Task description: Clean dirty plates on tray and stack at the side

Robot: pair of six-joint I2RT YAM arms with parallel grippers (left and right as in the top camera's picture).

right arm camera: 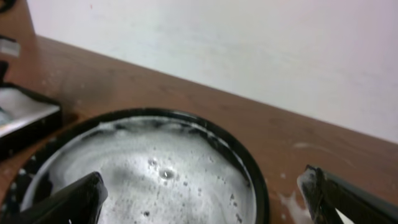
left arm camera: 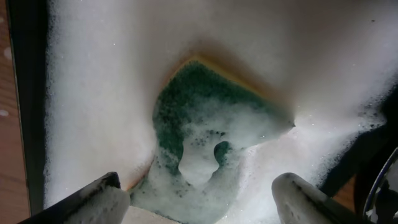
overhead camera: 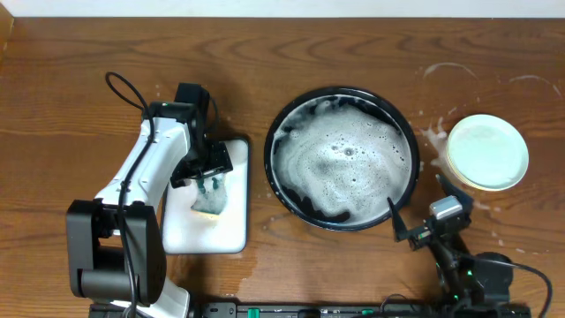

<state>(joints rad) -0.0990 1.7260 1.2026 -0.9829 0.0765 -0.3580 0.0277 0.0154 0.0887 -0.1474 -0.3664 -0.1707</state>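
The black tray [overhead camera: 402,124] sits mid-table, full of white foam; no plate shows in it. It also shows in the right wrist view [right arm camera: 252,168]. A pale mint-green plate [overhead camera: 487,152] lies on the wooden side at the right, on top of a stack whose lower plates I cannot make out. My left gripper [overhead camera: 207,181] is open just above a green and yellow sponge [left arm camera: 211,124] lying in suds on the white tray [overhead camera: 231,225]. My right gripper [overhead camera: 422,221] is open and empty by the black tray's front right rim.
Whitish soap rings and splashes [overhead camera: 441,75] mark the wood around the plates. Drips [overhead camera: 265,225] lie between the two trays. The left arm's base [overhead camera: 115,256] stands at the front left, the right arm's base [overhead camera: 481,278] at the front right.
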